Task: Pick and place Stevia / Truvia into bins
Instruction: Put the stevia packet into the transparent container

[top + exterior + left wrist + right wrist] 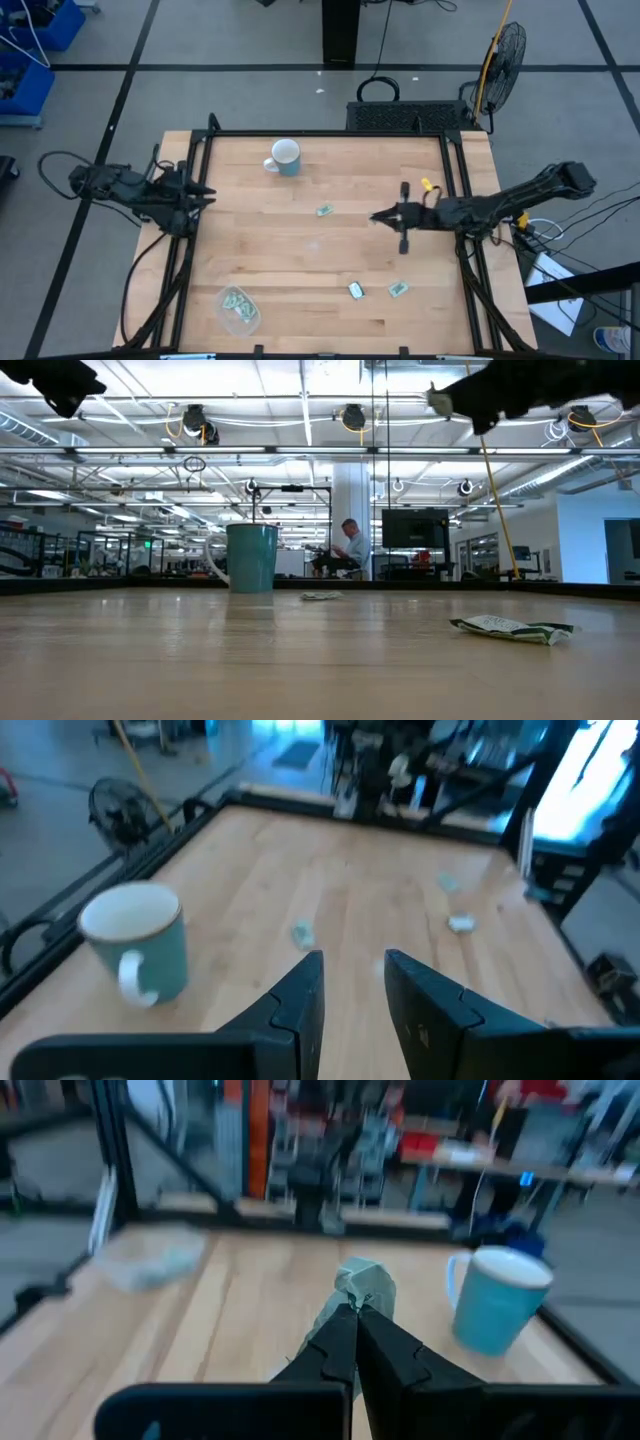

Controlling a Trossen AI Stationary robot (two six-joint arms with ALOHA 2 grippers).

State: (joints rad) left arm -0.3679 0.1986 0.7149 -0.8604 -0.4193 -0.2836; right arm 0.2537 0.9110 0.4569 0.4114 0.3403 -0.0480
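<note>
My right gripper (357, 1312) is over the table's right middle (380, 215), raised off the wood and shut on a pale green packet (366, 1286). My left gripper (354, 972) waits open at the table's left edge (202, 192), touching nothing. Three more packets lie flat on the wood: one near the middle (324, 210) and two by the near edge (355, 290) (397, 289). The clear round bin (240, 309) sits at the near left corner with packets inside; the right wrist view shows it far off (150, 1258). My right gripper pinches the pale green packet between its two fingers at one end (358, 1304). The fingers run about level and point toward the table's left. The rest of the packet (370, 1278) sticks out past the fingertips, lifted clear of the table.
A white and pale blue mug (284, 157) stands near the far edge, left of centre (495, 1310) (135, 940). Black frame rails (330, 133) border the table. Bare wood (300, 255) lies between the right gripper and the bin. A person sits far behind the table (350, 548).
</note>
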